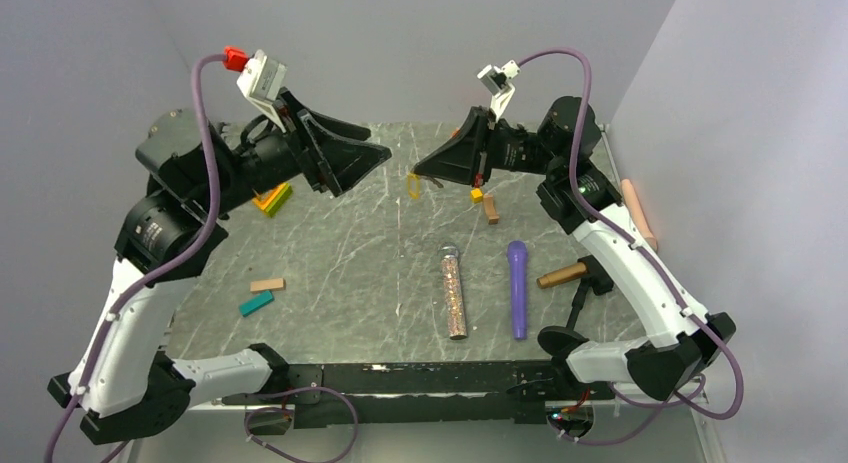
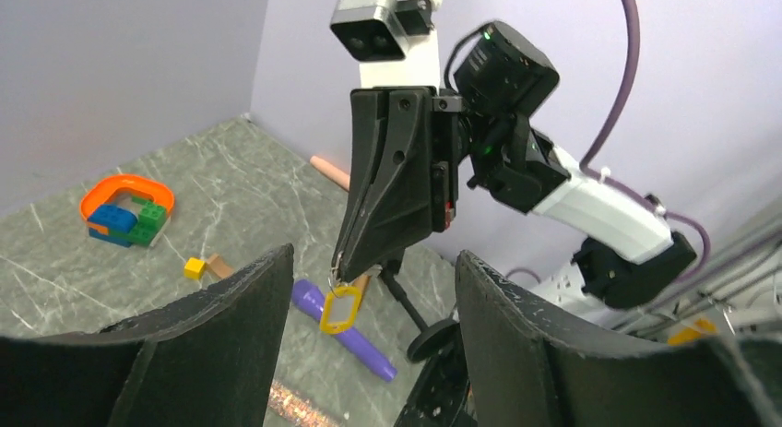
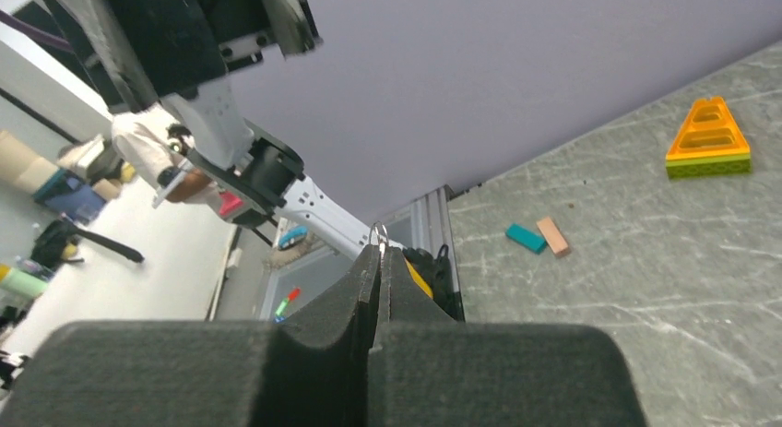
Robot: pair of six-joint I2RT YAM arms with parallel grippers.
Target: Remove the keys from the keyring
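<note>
My right gripper (image 1: 416,173) is shut on a small metal keyring (image 3: 378,231), whose loop pokes out above the pinched fingertips (image 3: 367,266). Below the ring a key (image 2: 339,306) hangs free in the air: a flat yellow piece with a pale middle. From above, the key (image 1: 413,186) dangles over the middle of the table's far half. My left gripper (image 1: 368,168) hovers a short way to its left and is open. In the left wrist view its jaws stand wide on either side of the key and ring (image 2: 338,271) and touch neither.
On the marble table (image 1: 340,263) lie a glitter tube (image 1: 454,291), a purple pen (image 1: 517,288), a wooden-handled tool (image 1: 562,275), a yellow cube (image 1: 477,195) and a brown block (image 1: 491,211). At the left are an orange-yellow triangular frame (image 1: 272,198) and teal (image 1: 256,303) and tan (image 1: 267,284) blocks.
</note>
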